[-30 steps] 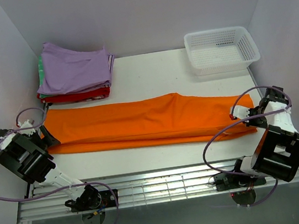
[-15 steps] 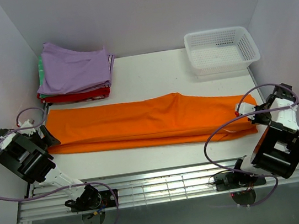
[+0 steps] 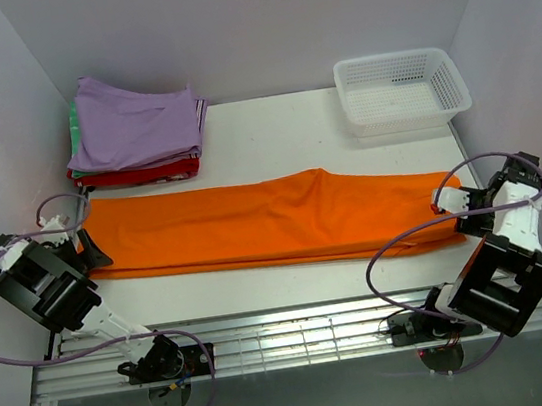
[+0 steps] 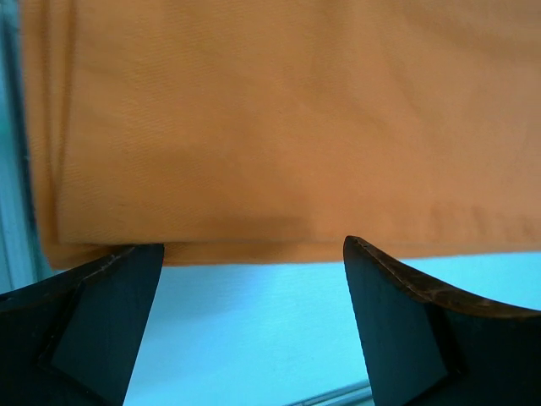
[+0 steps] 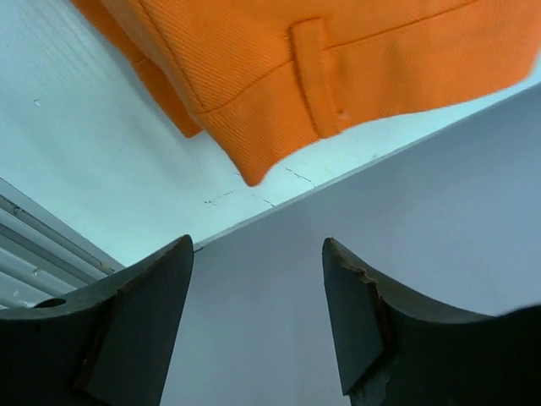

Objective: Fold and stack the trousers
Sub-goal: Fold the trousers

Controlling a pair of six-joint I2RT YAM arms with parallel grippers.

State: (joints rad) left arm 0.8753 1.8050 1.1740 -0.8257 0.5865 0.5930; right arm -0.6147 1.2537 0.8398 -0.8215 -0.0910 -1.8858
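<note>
Orange trousers [image 3: 274, 223] laid out flat along the near half of the table [image 3: 271, 132].
They are spread lengthwise, apparently folded once along their length, and reach almost from the table's left edge to its right. At the left edge the left gripper [image 4: 245, 254] is held wide apart over the cloth's near hem, with nothing clamped. At the right edge the right gripper [image 5: 258, 245] is likewise parted, and the waistband corner is seen just beyond its fingers, seemingly untouched.

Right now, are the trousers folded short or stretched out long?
Stretched out long: the trousers lie flat across the table, doubled lengthwise with layered edges showing, no crosswise fold yet.
</note>
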